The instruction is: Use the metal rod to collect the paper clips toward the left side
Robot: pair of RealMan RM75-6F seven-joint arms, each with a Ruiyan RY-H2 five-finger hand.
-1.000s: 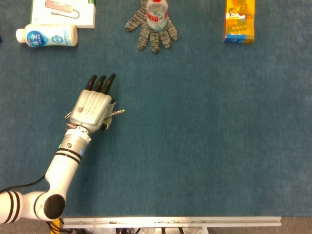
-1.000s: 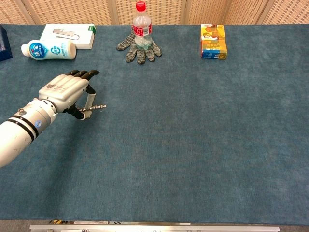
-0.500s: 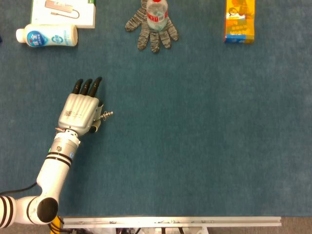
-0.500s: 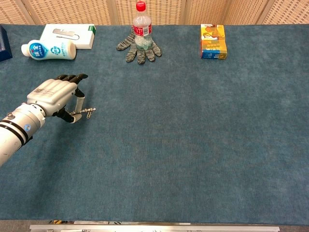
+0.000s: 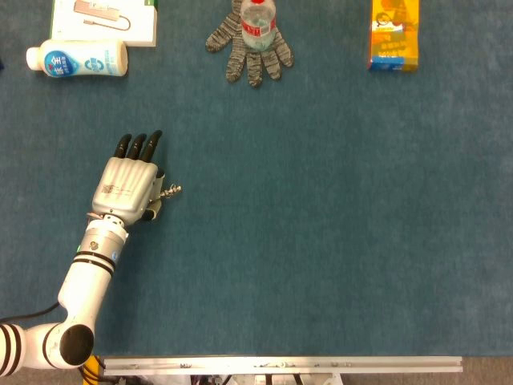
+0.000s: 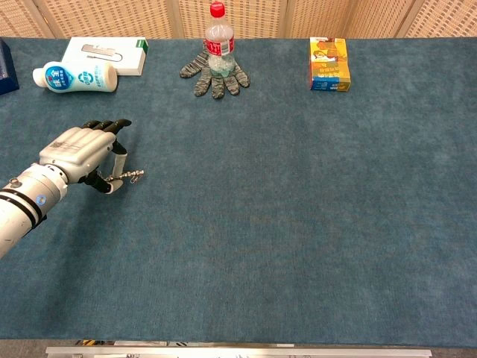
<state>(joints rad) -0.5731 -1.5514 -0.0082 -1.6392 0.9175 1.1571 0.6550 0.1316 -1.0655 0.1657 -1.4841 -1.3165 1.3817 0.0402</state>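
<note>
Down at the near-left part of the blue felt-like table cover (image 5: 337, 224), the metal rod (image 5: 170, 191) pokes out sideways from under the left hand (image 5: 128, 186), a thin silvery stick with small glinting bits clustered along its tip, which look like paper clips though they are too small to tell for sure. That hand is silver-backed with black fingertips (image 5: 136, 144); its long fingers lie stretched out and pressed side by side, while the thumb side pinches the rod underneath, as the chest view shows with the rod (image 6: 128, 177) sticking out low beside the hand (image 6: 80, 149). Behind the hand, a white segmented forearm with dark rings runs back toward the near edge. Far beyond the rod, a white plastic bottle (image 5: 77, 58) with a blue label lies on its side, and just behind it sits a flat white box (image 5: 104, 19) with a green edge. Well to the right of the rod, at the far edge, a grey knitted glove (image 5: 250, 50) lies spread flat with a clear, red-capped bottle (image 6: 218, 39) standing on it. Farther right again stands a glossy orange-and-yellow carton (image 5: 394, 34).
</note>
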